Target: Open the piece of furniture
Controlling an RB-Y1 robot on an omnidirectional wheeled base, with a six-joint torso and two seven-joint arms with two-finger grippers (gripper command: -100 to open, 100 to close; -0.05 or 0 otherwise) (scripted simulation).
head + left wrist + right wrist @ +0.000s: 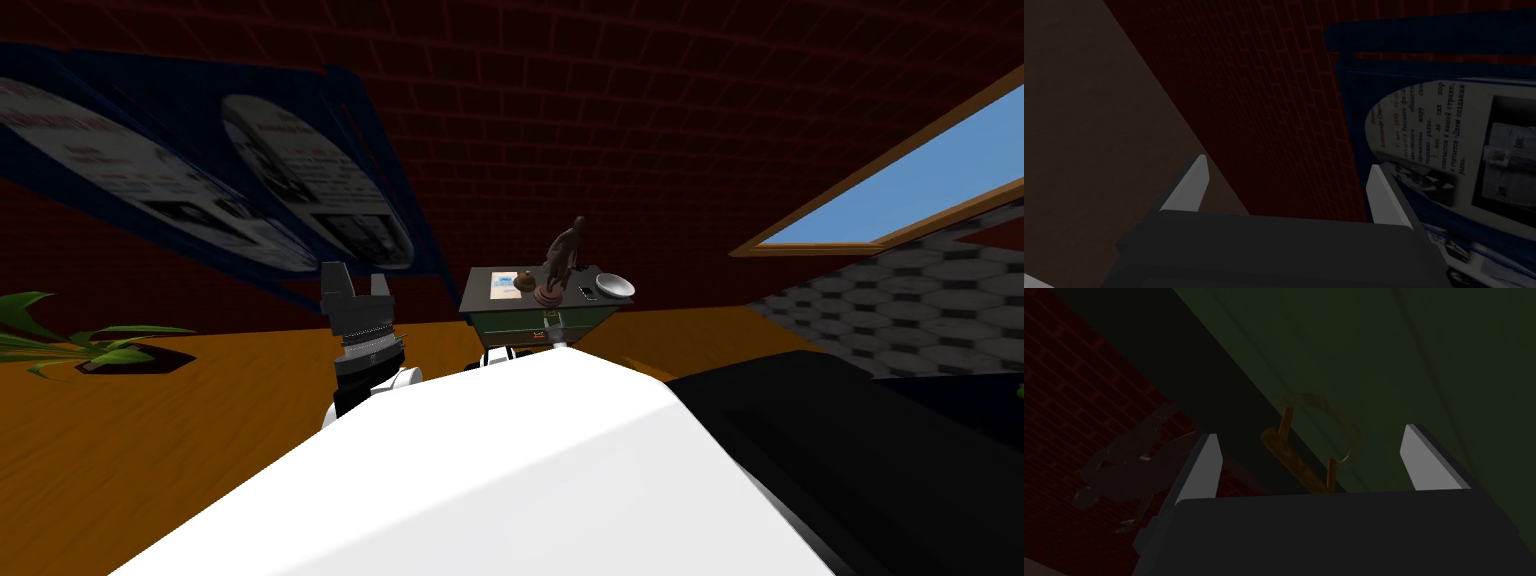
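Observation:
A small dark green cabinet (520, 322) stands against the dark red brick wall, straight ahead past my chest. My right gripper (1311, 455) is open right at its green front (1424, 363), and a brown bar handle (1296, 460) on two posts lies between the fingers, close to the gripper body. In the head view the right gripper (549, 326) shows small at the cabinet's front. My left gripper (355, 285) is raised well left of the cabinet, and in its own wrist view the left gripper (1286, 182) is open with nothing between its fingers.
On the cabinet top stand a dark brown figurine (565, 258), a white bowl (615, 287), a small brown object (524, 281) and a paper (499, 285). A green plant (60, 340) lies left on the orange floor (200, 400); a black piece of furniture (850, 440) sits right.

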